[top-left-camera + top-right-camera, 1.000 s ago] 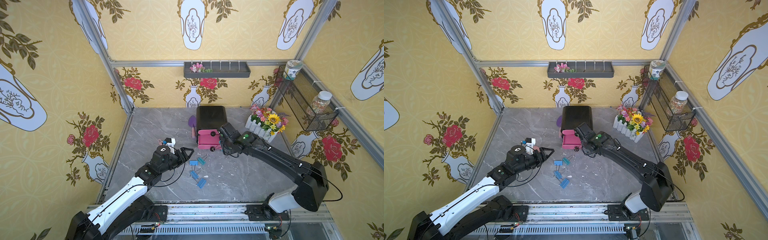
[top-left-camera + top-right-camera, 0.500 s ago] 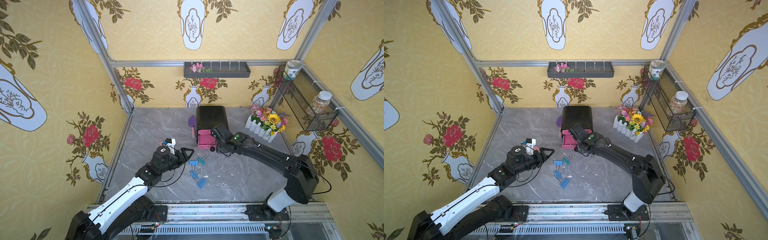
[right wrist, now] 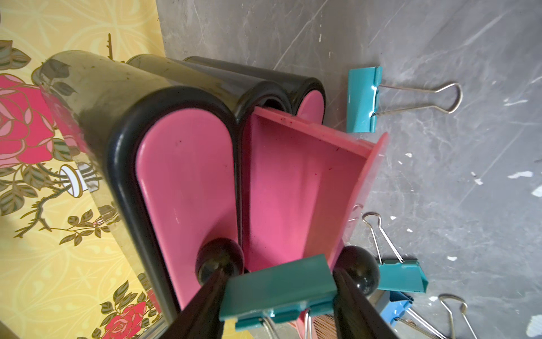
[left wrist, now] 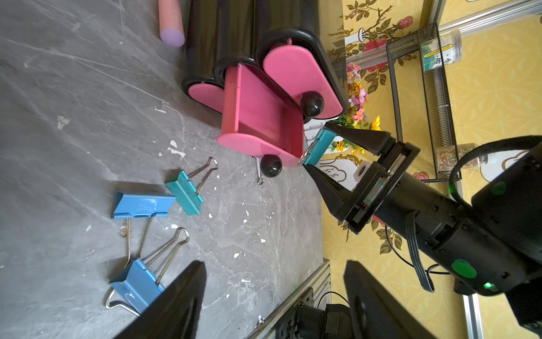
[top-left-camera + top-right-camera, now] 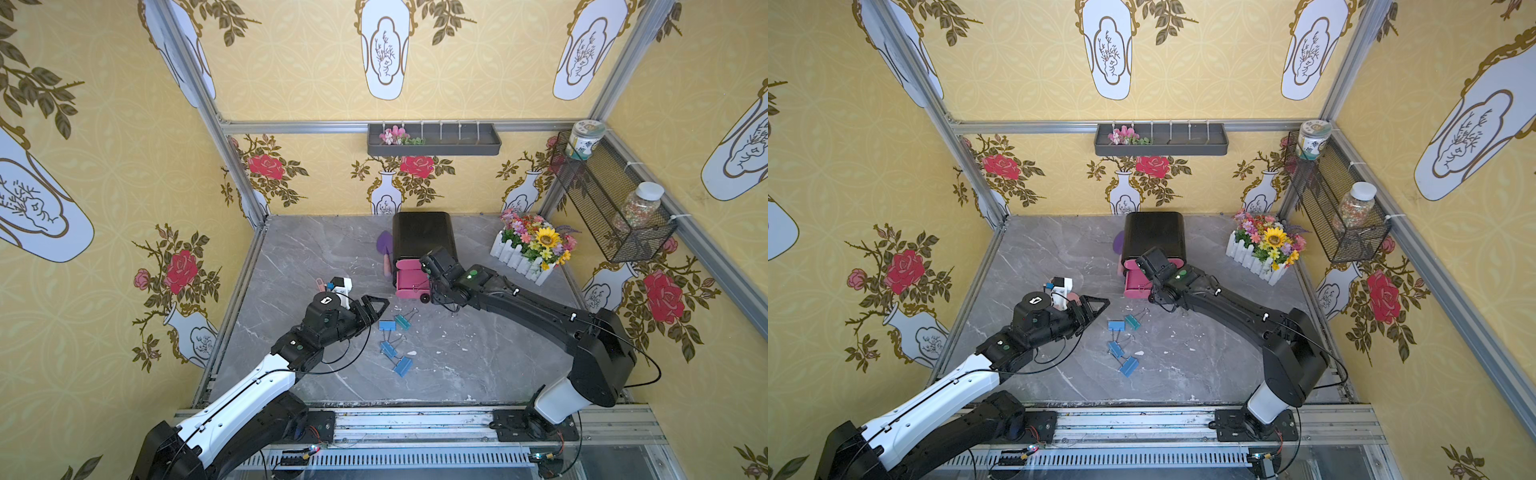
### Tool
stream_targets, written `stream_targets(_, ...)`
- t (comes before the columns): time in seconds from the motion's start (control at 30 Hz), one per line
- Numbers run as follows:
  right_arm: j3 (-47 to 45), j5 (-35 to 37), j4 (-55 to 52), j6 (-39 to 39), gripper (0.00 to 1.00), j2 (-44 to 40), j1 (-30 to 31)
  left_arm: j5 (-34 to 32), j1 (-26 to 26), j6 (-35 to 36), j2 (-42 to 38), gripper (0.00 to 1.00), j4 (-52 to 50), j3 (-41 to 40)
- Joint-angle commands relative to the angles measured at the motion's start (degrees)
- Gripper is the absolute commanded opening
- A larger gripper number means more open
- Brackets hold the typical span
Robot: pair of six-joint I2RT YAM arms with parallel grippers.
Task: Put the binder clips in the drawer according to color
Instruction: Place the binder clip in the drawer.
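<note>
The step in hand is the drop-off of a teal clip (image 3: 278,281). The right arm's fingers (image 3: 202,305) pinch it across its body, wire handles pointing away from the wrist. It sits over the pulled-out middle drawer (image 3: 293,182) of the black cabinet (image 5: 422,235). The drawer's floor shows bare pink.

By my reading the clip is already over that floor. The next move calls for no further reach, only letting go.

The left arm's fingers (image 4: 176,299) are spread and empty, hovering in front of the cabinet. Just beside them on the bench (image 5: 457,353) lie three blue clips (image 5: 387,325) and a second teal clip (image 5: 402,321), not yet sorted.
</note>
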Motion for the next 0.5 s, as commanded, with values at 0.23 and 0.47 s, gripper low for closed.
stream_targets(0.23, -0.22, 0.88, 3.08, 7.76, 0.84, 0.09, -0.01, 0.04, 0.07, 0.29, -0.54, 0.8, 0.5, -0.3)
stream_targets(0.47, 1.86, 3.12, 1.96, -0.01, 0.84, -2.35, 0.31, -0.25, 0.07, 0.42, -0.4, 0.8, 0.17, 0.12)
